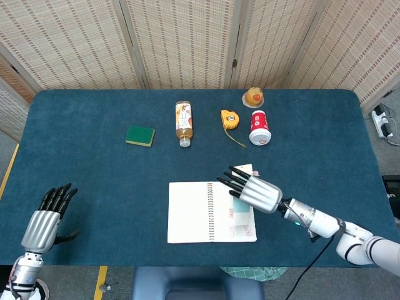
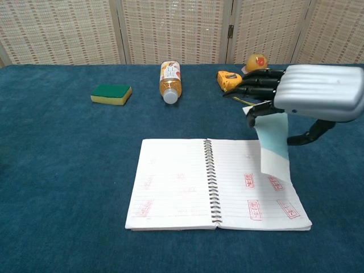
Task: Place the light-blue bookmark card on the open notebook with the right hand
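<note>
The open spiral notebook (image 1: 190,212) (image 2: 187,185) lies flat near the table's front edge. My right hand (image 1: 255,189) (image 2: 310,91) hovers over its right page and pinches the top of the light-blue bookmark card (image 2: 274,149) (image 1: 240,205). The card slants down, its lower edge at or just above the right page. My left hand (image 1: 49,215) hovers over the front left of the table, fingers apart and holding nothing; it shows only in the head view.
Along the back of the blue table (image 1: 94,169) sit a green sponge (image 1: 140,135) (image 2: 111,94), a lying tea bottle (image 1: 183,122) (image 2: 170,81), a yellow tape measure (image 1: 230,119) (image 2: 228,79), a red-and-white can (image 1: 259,127) and a yellow-orange toy (image 1: 253,96) (image 2: 256,61).
</note>
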Available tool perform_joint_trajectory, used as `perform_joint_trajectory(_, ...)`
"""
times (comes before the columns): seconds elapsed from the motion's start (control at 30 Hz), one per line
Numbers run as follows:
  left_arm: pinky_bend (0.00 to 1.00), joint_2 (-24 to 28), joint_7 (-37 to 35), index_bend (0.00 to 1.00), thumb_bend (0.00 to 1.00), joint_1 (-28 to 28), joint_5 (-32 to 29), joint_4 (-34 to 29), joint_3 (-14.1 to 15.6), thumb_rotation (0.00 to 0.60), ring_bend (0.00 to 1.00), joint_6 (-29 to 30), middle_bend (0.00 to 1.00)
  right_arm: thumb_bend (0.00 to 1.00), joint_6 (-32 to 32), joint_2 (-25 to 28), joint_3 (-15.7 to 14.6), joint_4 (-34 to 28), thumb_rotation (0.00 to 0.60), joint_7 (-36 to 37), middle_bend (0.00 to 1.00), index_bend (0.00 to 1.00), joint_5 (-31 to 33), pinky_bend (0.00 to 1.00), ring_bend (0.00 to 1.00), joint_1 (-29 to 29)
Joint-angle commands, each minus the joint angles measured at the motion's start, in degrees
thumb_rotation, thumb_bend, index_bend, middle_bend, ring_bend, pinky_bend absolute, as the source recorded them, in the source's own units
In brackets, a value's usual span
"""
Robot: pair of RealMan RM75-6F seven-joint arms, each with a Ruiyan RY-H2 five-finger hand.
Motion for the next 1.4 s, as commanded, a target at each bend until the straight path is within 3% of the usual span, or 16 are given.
perform_joint_trajectory(0.03, 0.00, 0.0, -0.1, 0.10, 0.14, 0.0, -0.2, 0.1, -0.1, 0.600, 0.00, -0.1, 0.03, 0.27, -1.6, -1.8, -0.6, 0.9, 0.600, 0.0, 0.00, 0.59, -1.0, 0.00, 0.00, 1.8)
perform_joint_trajectory(0.4, 0.00, 0.1, -1.1, 0.10, 0.14, -0.3, -0.8, 0.5, -0.3, 0.600, 0.00, -0.9, 0.03, 0.27, -2.8, -5.0, -3.1, 2.4, 0.600, 0.0, 0.00, 0.59, -1.3, 0.00, 0.00, 2.8)
perform_joint_trajectory(0.73, 0.00, 0.4, -1.7, 0.10, 0.14, -0.3, -0.6, 0.3, -0.1, 0.600, 0.00, -0.9, 0.03, 0.27, -4.9, -8.0, -3.3, 3.6, 0.600, -0.2, 0.00, 0.59, 0.8, 0.00, 0.00, 3.3)
perform_joint_trajectory(1.23, 0.00, 1.3, -3.5, 0.10, 0.14, -0.2, 0.0, -0.3, 0.0, 0.600, 0.00, -0.2, 0.03, 0.27, -8.0, -7.8, -3.3, -0.9, 0.600, -5.4, 0.00, 0.58, 3.2, 0.00, 0.00, 4.0)
perform_joint_trajectory(1.4, 0.00, 1.5, -3.8, 0.10, 0.14, -0.1, 0.1, -0.5, 0.1, 0.600, 0.00, 0.0, 0.03, 0.26, -8.6, -7.4, -3.2, -1.9, 0.600, -6.9, 0.00, 0.54, 4.1, 0.00, 0.00, 3.8)
